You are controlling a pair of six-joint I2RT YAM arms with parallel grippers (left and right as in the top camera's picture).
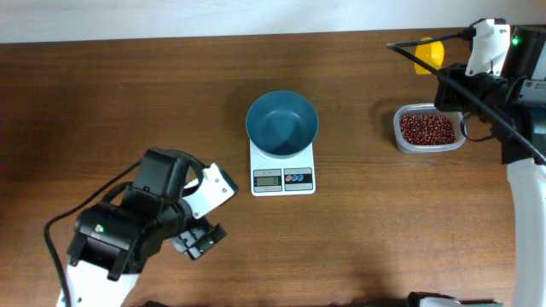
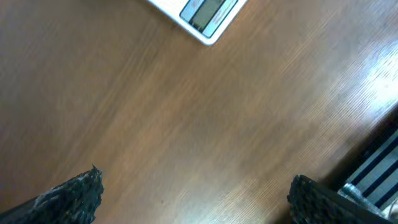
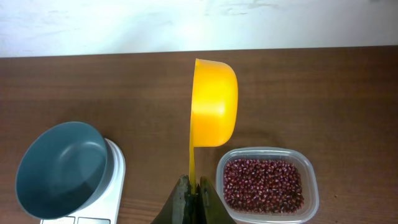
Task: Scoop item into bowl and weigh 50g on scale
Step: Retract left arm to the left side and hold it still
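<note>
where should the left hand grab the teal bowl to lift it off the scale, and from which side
Probably the left rim of the bowl, from above with the open left hand, one finger inside, one outside. It stands upright and empty on the scale, so the thin wall is free; its smooth round sides look too wide to span.
</note>
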